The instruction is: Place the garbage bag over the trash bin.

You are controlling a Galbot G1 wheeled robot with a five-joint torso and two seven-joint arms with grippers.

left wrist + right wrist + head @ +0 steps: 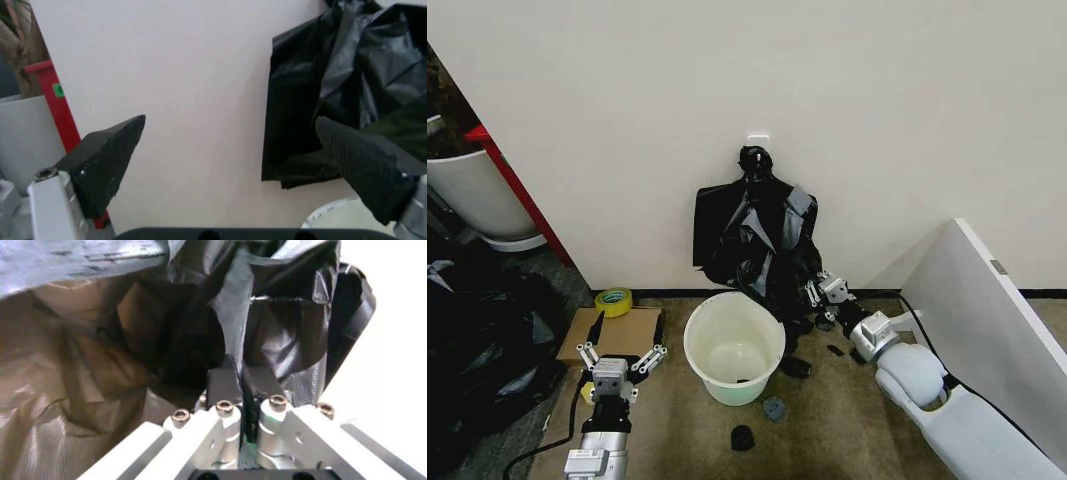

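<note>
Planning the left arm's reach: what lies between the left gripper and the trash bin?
In the head view, bare brown floor separates the left gripper, open, from the trash bin; the cardboard sheet lies just behind the gripper.

office/utility corner | plain wall (727, 80), carpet floor (827, 430), cardboard (612, 330), tape roll (614, 301)

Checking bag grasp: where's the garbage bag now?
Head view: garbage bag hangs against the wall behind the trash bin, its lower right edge pinched in the right gripper.
</note>
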